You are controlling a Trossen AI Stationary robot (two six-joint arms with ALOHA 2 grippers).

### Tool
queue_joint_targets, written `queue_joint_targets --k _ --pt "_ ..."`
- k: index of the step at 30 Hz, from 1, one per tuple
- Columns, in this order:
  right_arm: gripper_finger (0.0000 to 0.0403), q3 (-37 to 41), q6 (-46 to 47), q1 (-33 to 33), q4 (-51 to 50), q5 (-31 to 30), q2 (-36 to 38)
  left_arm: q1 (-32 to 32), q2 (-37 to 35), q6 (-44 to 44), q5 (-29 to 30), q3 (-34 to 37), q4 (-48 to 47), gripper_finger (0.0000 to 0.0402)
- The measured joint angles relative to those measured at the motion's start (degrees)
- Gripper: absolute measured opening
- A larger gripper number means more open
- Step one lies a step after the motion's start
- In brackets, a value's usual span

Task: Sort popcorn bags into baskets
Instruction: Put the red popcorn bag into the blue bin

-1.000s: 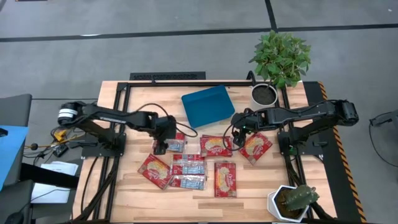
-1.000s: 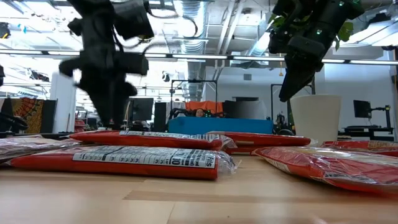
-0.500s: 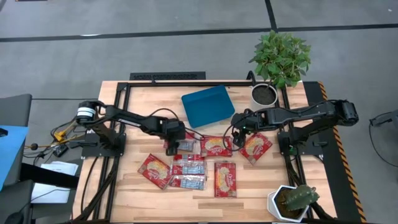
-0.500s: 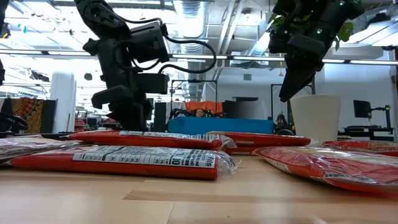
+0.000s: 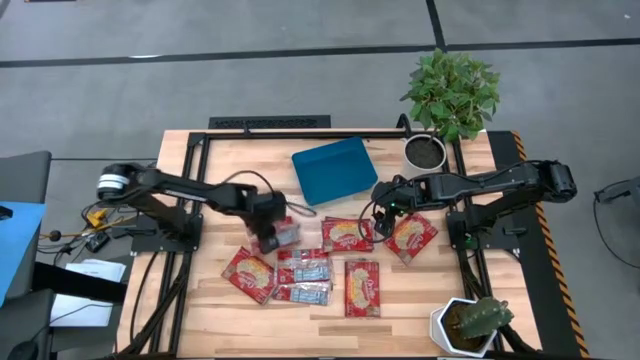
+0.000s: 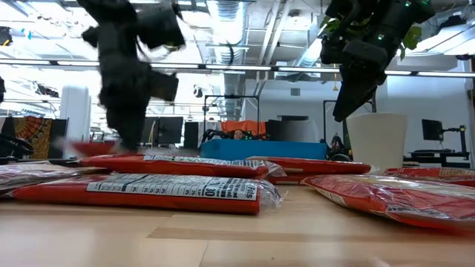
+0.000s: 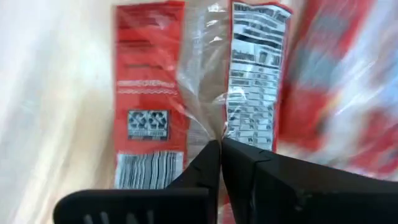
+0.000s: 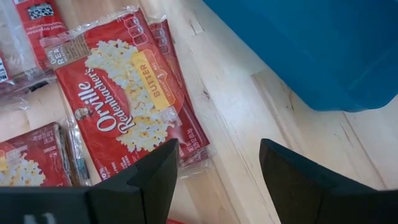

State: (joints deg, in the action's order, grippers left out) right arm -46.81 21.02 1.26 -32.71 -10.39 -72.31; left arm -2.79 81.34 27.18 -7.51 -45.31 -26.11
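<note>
Several popcorn bags lie on the wooden table near its middle: red ones [image 5: 348,234] [image 5: 411,236] [image 5: 363,287] [image 5: 249,274] and silvery-middled ones [image 5: 303,265] [image 5: 303,292]. The teal basket [image 5: 335,170] stands behind them, nothing in it. My left gripper [image 5: 268,238] is shut on one silvery-middled bag [image 5: 284,235] at the group's far left. My right gripper [image 5: 385,215] hangs open above the table between two red bags, with nothing between its fingers [image 8: 155,174]. My left gripper pinches the bag's clear wrapper at its silvery middle strip [image 7: 217,127], between the two red printed panels, near one short end. The fingers come from above, pointing down. The bag's back faces up. Whether it is clear of the table I cannot tell.
A white pot with a leafy plant [image 5: 452,90] stands at the far right corner and a cactus pot [image 5: 470,325] at the near right. Black frame rails [image 5: 270,122] run along the far edge and both sides. Bare wood [image 5: 215,180] lies left of the basket.
My left gripper went toward the table's right onto the bag at the group's far left, then drew back toward the left. The bag has come leftward with it. My right gripper has kept still.
</note>
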Motion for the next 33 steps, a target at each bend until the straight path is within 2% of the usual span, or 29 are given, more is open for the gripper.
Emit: queue_joint_targets --k 3,7,10,13,19,24,30,33 --pt "0.0249 0.00 -0.02 0.00 0.13 0.02 0.00 -0.04 -6.64 7.53 1.50 -0.04 -0.53 0.0001" --pt "0.0249 0.00 -0.02 0.00 0.22 0.04 0.00 -0.36 -13.79 16.73 10.06 -0.06 0.58 0.0001" --pt "0.0249 0.00 -0.02 0.00 0.20 0.02 0.00 -1.87 -16.78 21.85 16.81 -0.06 3.64 0.0001" --pt "0.0249 0.02 0.00 0.00 0.24 0.02 0.00 -4.24 -17.62 25.29 20.96 -0.18 9.39 0.0001" --pt "0.0249 0.02 0.09 0.00 0.00 0.02 0.00 -9.64 -14.20 29.83 23.44 -0.25 19.62 0.0001" --pt "0.0249 0.02 0.13 0.00 0.16 0.00 0.00 -12.29 -8.30 32.64 24.92 -0.51 28.93 0.0000" --pt "0.0249 0.02 0.13 0.00 0.25 -0.02 0.00 -14.18 1.22 30.40 25.07 -8.05 29.44 0.0000" --pt "0.0249 0.02 0.35 -0.03 0.20 -0.03 0.00 -15.24 4.34 25.24 20.02 -13.46 26.23 0.0000"
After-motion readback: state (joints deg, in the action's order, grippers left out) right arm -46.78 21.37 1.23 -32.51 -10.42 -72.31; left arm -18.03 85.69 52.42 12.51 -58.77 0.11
